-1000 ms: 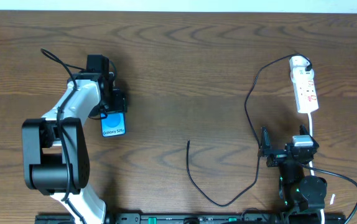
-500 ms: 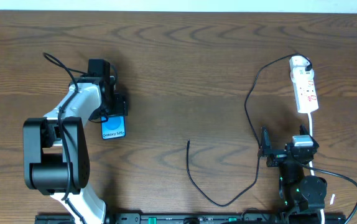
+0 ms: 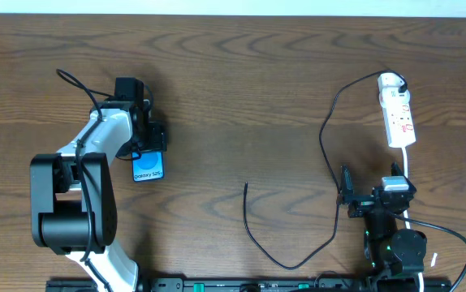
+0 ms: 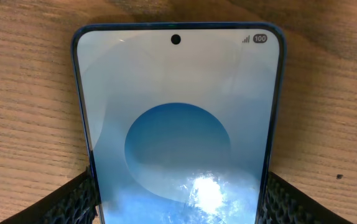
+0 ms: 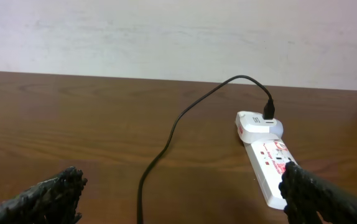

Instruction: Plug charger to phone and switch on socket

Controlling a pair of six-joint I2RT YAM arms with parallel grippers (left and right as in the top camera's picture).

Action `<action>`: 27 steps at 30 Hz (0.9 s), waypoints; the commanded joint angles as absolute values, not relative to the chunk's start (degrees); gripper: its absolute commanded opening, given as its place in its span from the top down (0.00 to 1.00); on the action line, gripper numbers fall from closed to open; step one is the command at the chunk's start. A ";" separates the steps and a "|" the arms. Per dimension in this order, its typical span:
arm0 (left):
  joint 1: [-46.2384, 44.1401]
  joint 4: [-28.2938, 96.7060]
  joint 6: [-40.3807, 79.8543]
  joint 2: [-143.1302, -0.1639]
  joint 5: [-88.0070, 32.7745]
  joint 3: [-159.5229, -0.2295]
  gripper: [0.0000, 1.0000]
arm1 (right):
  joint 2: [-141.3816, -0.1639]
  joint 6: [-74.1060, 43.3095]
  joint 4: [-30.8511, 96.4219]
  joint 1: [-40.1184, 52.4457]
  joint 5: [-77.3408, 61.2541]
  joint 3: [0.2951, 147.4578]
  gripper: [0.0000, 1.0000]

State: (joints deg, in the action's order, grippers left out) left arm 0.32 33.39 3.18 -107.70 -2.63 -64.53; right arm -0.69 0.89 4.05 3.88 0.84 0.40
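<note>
The phone (image 3: 148, 168) lies screen up on the left of the table, light blue with a darker blue circle. My left gripper (image 3: 147, 151) is shut on it, one black padded finger against each long edge; in the left wrist view the phone (image 4: 178, 124) fills the frame between my fingers (image 4: 66, 202). The charger (image 3: 330, 138) is a thin black cable from the socket's far end to a free plug tip (image 3: 246, 186) mid-table. The white socket (image 3: 397, 113) lies at the far right. My right gripper (image 3: 373, 193) is open and empty near the front right, with the cable (image 5: 166, 143) and socket (image 5: 268, 158) ahead.
The socket's thick white cord (image 3: 407, 162) runs toward the front past my right arm. The charger cable loops forward near the table's front edge (image 3: 294, 264). A pale wall (image 5: 166, 31) stands behind the table's far edge.
My left gripper and the phone shifted slightly toward the front between one second and half a second ago, then stayed still. The right arm, cable and socket have not moved.
</note>
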 commanded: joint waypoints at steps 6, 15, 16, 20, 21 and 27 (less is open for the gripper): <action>0.47 33.30 3.27 -108.27 -1.91 -63.57 0.19 | -0.32 1.13 4.32 3.97 0.49 0.32 0.01; 0.47 33.30 3.27 -108.27 -1.91 -63.57 0.05 | -0.32 1.13 4.32 3.97 0.49 0.32 0.01; 0.47 33.30 3.27 -108.27 -1.91 -63.57 0.05 | -0.32 1.13 4.32 3.97 0.49 0.32 0.01; 0.47 33.41 3.27 -108.27 -1.91 -63.57 0.05 | -0.32 1.13 4.32 3.97 0.49 0.32 0.01; 0.47 33.52 3.27 -108.27 -1.91 -63.57 0.05 | -0.32 1.13 4.32 3.97 0.49 0.30 0.01; 0.47 34.30 3.29 -108.27 -1.91 -63.57 0.05 | -0.32 1.13 4.32 3.97 0.49 0.30 0.01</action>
State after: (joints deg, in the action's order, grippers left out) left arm 0.32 33.50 3.18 -107.70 -2.68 -64.40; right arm -0.69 0.89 4.05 3.88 0.84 0.40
